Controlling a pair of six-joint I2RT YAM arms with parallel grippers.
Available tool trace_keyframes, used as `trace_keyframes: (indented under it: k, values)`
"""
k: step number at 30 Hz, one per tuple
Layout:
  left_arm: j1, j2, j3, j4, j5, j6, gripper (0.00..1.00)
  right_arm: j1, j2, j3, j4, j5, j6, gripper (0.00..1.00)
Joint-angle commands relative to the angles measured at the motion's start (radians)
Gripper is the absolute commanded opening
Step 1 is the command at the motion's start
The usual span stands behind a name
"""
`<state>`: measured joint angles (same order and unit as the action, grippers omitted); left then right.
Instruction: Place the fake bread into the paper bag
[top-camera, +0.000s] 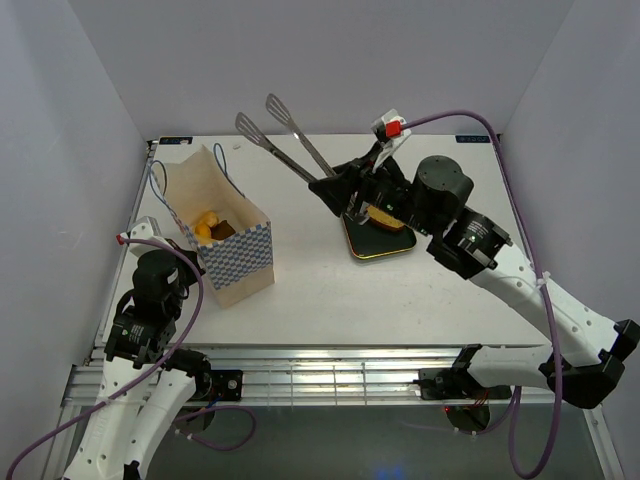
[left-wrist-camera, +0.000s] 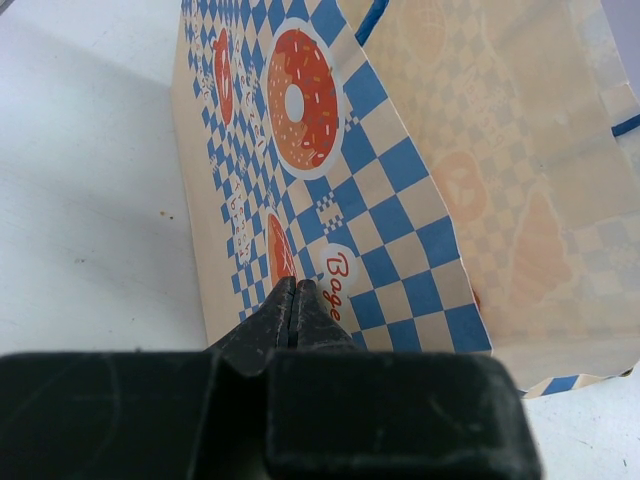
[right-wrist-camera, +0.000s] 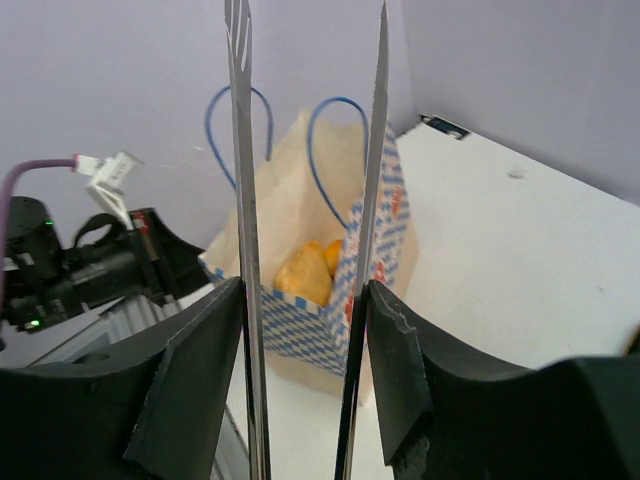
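Note:
The paper bag (top-camera: 232, 262) stands open at the table's left, with golden bread pieces (top-camera: 207, 224) and a brown piece (top-camera: 224, 230) inside. One golden-brown bread piece (top-camera: 388, 218) lies on the dark tray (top-camera: 378, 250). My right gripper (top-camera: 358, 195) is above the tray, shut on metal tongs (top-camera: 290, 150) whose empty arms spread toward the back left. In the right wrist view the tong arms (right-wrist-camera: 240, 200) run between my fingers (right-wrist-camera: 190, 370), framing the bag (right-wrist-camera: 380, 230) and its bread (right-wrist-camera: 305, 275). My left gripper (left-wrist-camera: 293, 290) is shut and empty, its tips at the bag's checkered side (left-wrist-camera: 400, 200).
Purple walls enclose the white table on three sides. A metal rail runs along the near edge. The right arm's purple cable (top-camera: 470, 115) loops above the back right corner.

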<state>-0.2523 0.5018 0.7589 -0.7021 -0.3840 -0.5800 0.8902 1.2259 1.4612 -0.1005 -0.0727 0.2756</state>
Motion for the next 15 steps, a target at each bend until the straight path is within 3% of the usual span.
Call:
trace_keyframes:
  k: [1, 8, 15]
  values:
    - [0.005, 0.001, -0.009, 0.016, -0.001, 0.006, 0.0, 0.0, -0.06, -0.086, 0.027, 0.212, -0.053, 0.57]
    - [0.008, 0.003, -0.007, 0.016, 0.002, 0.005, 0.0, -0.002, -0.192, -0.278, 0.021, 0.422, -0.067, 0.57]
    - [0.01, 0.004, -0.007, 0.018, 0.011, 0.008, 0.0, -0.046, -0.25, -0.37, -0.108, 0.637, -0.009, 0.57]
